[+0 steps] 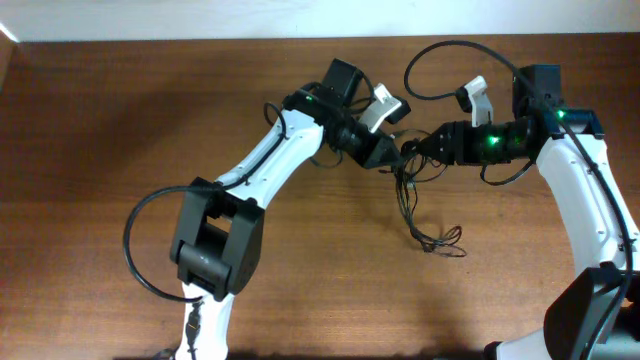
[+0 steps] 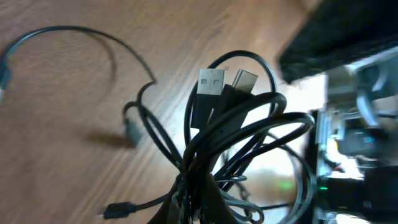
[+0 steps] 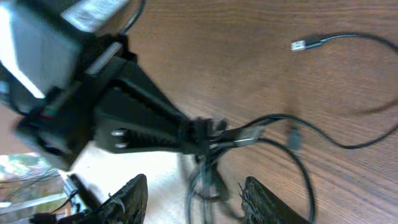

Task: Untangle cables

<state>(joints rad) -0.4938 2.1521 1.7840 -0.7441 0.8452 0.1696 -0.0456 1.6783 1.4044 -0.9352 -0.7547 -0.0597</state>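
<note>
The cables (image 1: 408,185) are thin black cords bunched in a knot between the two grippers, with loose ends trailing down onto the table (image 1: 440,240). My left gripper (image 1: 388,152) is shut on the knot. In the left wrist view the bundle (image 2: 211,155) rises out of the jaws, topped by two silver USB plugs (image 2: 211,81). My right gripper (image 3: 196,202) is open, its two fingers (image 3: 130,199) standing either side of the hanging cords (image 3: 205,180) without touching them. The left gripper (image 3: 155,130) faces it, pinching the knot.
One strand with a silver plug (image 3: 301,45) sticks out in the air above the wooden table (image 1: 100,120). Another small plug (image 2: 118,210) hangs above the wood. Thick robot cables loop beside the left arm base (image 1: 135,235) and above the right arm (image 1: 440,55).
</note>
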